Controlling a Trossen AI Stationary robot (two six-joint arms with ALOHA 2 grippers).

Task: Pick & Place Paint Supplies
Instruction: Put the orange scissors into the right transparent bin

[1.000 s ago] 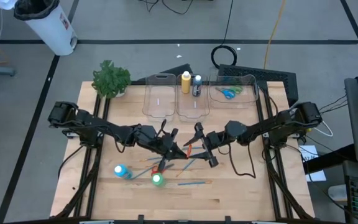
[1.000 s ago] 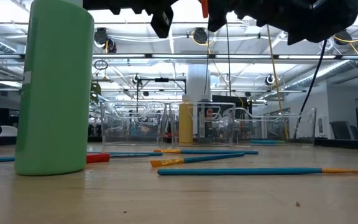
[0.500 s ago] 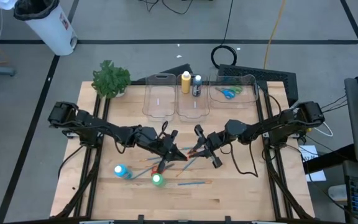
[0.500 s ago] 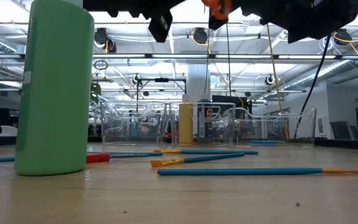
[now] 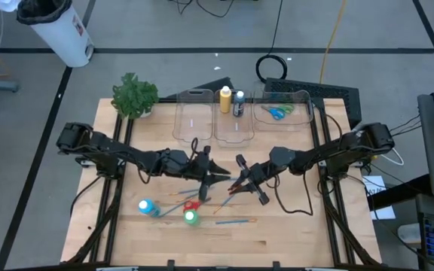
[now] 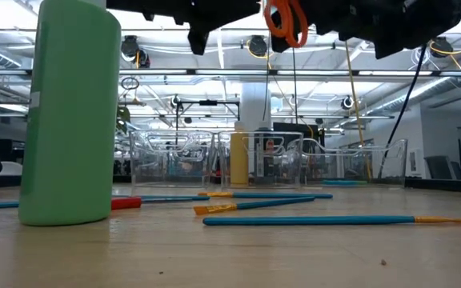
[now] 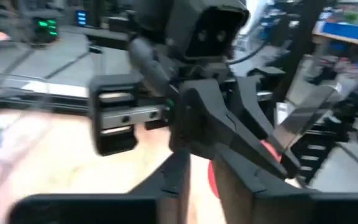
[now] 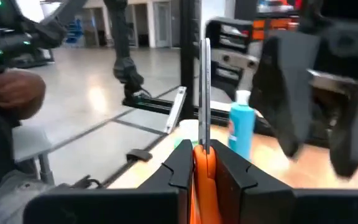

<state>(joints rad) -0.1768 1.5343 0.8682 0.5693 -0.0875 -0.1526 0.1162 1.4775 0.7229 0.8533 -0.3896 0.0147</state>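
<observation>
My right gripper (image 5: 239, 183) is above the table's middle, shut on orange-handled scissors (image 8: 204, 112). Their handle loops show at the top of the low view (image 6: 285, 20). My left gripper (image 5: 212, 172) is just left of it, above the table. Its fingers stand a narrow gap apart in the left wrist view (image 7: 199, 165) and hold nothing. On the table lie red-handled scissors (image 5: 192, 205), a green bottle (image 5: 191, 217), a blue bottle (image 5: 146, 206) and several blue brushes (image 6: 334, 219). My right gripper pinches the scissors' orange handle part (image 8: 204, 169) between its two fingers. The shut blades (image 8: 204, 81) stick up from between the fingertips, crosswise to the fingers. The scissors are lifted clear of the table.
Three clear bins (image 5: 234, 129) stand at the far edge. The middle one holds a yellow bottle (image 5: 225, 98) and a dark bottle (image 5: 239, 103), the right one holds scissors (image 5: 279, 113). A leafy plant (image 5: 135, 95) stands at the far left corner.
My left gripper has moved slightly toward the table's far edge. The scissors stay in my right gripper, and their handle loops have come down into the low view.
</observation>
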